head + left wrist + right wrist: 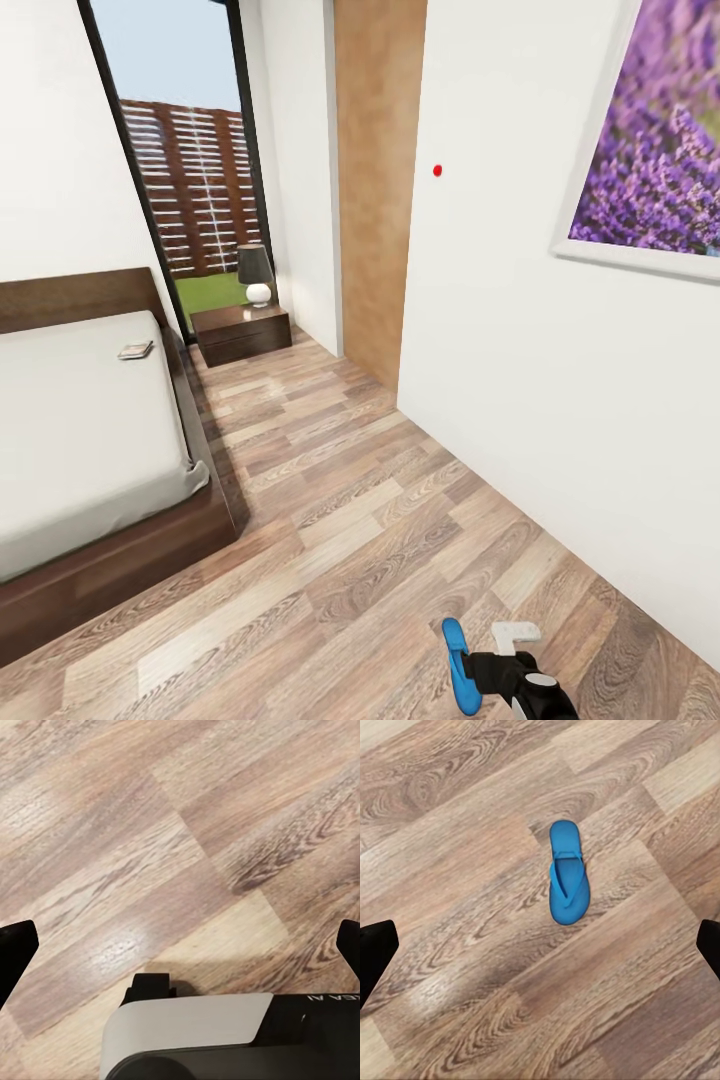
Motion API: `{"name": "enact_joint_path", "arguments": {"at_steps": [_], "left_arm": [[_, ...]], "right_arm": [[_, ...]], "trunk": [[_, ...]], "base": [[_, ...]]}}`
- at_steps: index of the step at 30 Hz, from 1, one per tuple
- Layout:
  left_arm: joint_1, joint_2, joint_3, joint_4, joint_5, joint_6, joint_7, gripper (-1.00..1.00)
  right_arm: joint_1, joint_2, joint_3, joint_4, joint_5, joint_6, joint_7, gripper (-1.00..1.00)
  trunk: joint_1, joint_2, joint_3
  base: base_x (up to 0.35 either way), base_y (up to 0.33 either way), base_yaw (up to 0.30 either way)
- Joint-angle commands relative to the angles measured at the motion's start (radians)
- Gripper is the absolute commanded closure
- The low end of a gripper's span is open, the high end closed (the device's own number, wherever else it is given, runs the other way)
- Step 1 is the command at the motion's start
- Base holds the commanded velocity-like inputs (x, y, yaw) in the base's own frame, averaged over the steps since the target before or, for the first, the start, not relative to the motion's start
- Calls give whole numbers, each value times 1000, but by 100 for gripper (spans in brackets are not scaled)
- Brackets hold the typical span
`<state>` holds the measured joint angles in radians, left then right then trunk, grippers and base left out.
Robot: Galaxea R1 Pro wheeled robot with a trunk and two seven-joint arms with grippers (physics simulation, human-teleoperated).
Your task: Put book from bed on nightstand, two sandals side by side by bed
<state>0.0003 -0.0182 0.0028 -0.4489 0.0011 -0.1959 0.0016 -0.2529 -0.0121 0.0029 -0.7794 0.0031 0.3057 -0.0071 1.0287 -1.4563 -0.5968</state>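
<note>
Book (135, 350) lies on the bed (80, 440) at mid left, nightstand (240, 333) with lamp (256, 274) beyond. One blue sandal (566, 874) lies flat on plank floor (380, 520) beneath my right pincer (540, 952), spread wide; my left pincer (180, 949) is wide too.

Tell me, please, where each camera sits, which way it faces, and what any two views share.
Head view: high on the robot, facing forward and down at the bed, book and nightstand; right claw low in frame.
Left wrist view: looks down at the floor past white casing.
Right wrist view: looks down at a blue sandal, dark fingertips at the edges.
Shared: plank floor; sandal.
</note>
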Motion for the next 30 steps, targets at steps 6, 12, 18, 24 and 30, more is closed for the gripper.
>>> {"name": "enact_joint_path", "arguments": {"at_steps": [6, 12, 18, 24, 30], "left_arm": [[0, 0, 0, -1, 1, -2, 0, -100], [0, 0, 0, -1, 0, -2, 0, -100], [0, 0, 0, -1, 0, -2, 0, -100], [0, 0, 0, -1, 0, -2, 0, -100], [0, 0, 0, -1, 0, -2, 0, -100]], "right_arm": [[0, 0, 0, -1, 0, 6, -1, -100], [0, 0, 1, -1, 0, 6, -1, -100], [0, 0, 2, -1, 0, 6, -1, -100], [0, 0, 2, -1, 0, 6, -1, -100], [0, 1, 2, 0, 0, 6, -1, -100]], "trunk": [[23, -43, -20], [46, -85, -39], [69, -127, -57], [92, -169, -76], [115, -211, -95]], "base": [[0, 0, 0], [0, 0, 0], [0, 0, 0], [0, 0, 0], [0, 0, 0]]}}
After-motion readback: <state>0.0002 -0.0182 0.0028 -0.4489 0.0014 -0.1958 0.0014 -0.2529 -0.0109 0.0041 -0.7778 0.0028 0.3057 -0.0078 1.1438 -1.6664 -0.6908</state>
